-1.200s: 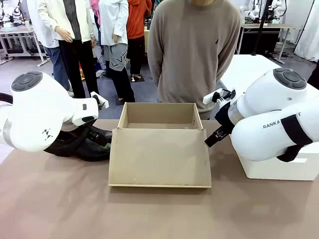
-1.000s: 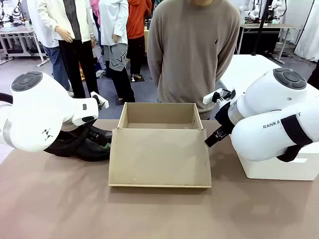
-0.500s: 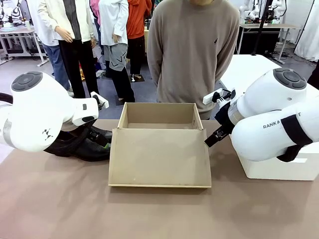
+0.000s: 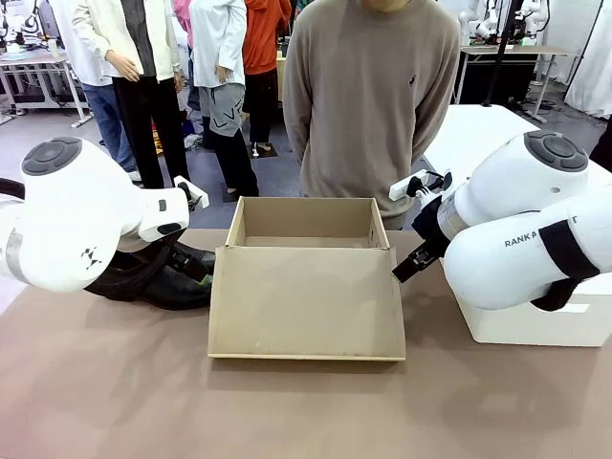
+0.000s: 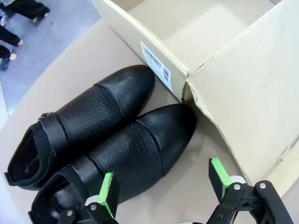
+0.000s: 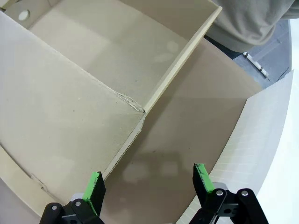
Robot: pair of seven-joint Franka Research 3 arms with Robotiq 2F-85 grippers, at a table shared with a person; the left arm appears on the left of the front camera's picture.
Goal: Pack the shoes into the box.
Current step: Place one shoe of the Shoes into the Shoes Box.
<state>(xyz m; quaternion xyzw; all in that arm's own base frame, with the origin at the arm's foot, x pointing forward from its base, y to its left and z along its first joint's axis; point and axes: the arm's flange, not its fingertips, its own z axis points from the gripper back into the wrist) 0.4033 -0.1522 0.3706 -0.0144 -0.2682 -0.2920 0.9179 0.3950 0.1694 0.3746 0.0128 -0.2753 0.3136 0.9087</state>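
Left of centre in the front view, two shiny black leather shoes (image 4: 158, 277) lie side by side on the brown table (image 4: 287, 411), toes just beside the open tan cardboard shoebox (image 4: 306, 306). Left gripper (image 5: 163, 179) hangs above them, right gripper (image 6: 147, 177) by the box's other side; both have fingers spread, holding nothing.

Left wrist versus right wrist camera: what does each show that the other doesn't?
Left wrist: the pair of glossy black leather shoes side by side, toes near the tan cardboard box's labelled wall, under the open left tool. Right wrist: the white box's edge, a person's beige sweater, the open right tool. Both: that open box and the brown table.
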